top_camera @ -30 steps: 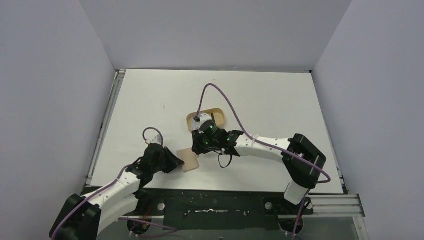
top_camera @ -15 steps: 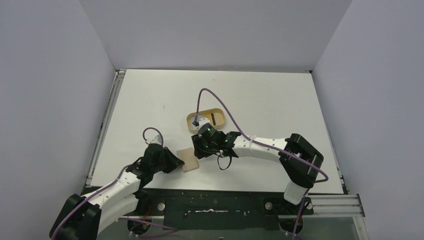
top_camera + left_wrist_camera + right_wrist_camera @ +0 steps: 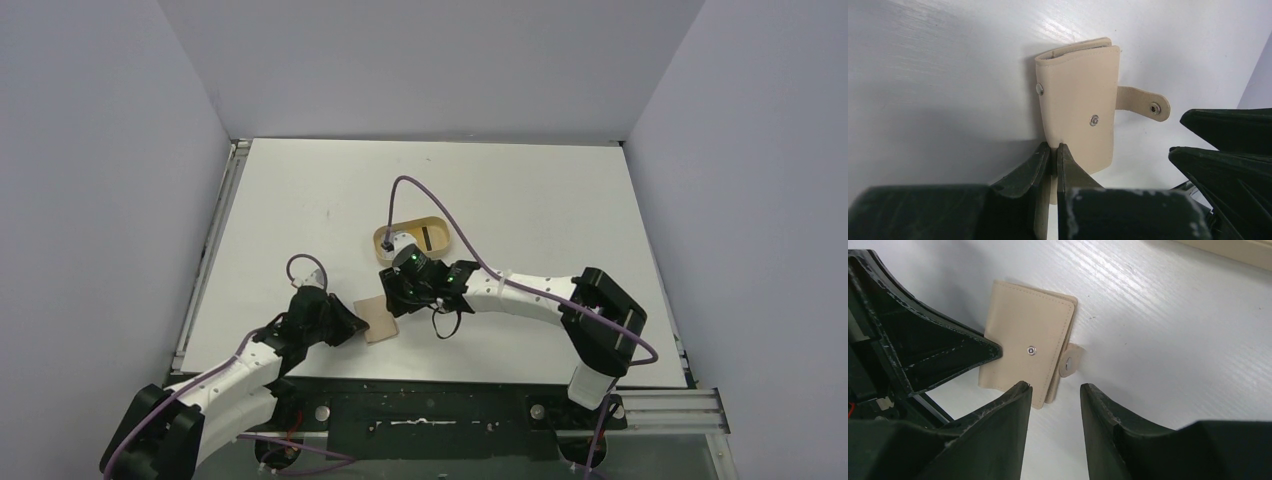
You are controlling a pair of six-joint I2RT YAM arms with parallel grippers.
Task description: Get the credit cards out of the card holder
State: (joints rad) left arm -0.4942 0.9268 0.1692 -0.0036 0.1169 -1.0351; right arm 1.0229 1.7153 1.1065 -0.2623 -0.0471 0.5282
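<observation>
The tan wallet (image 3: 380,318) lies folded on the white surface (image 3: 300,200), near the front edge and left of the middle. Its face is smooth, stitched along the borders, with a metal snap stud. A short strap tab (image 3: 1143,102) sticks out loose from one side. The left claw (image 3: 1054,152) is pinched tight on the wallet's left edge. The right claw (image 3: 1053,387) hangs just over the tab side, fingers apart, gripping nothing. An oval tan tray (image 3: 380,240) sits just behind.
</observation>
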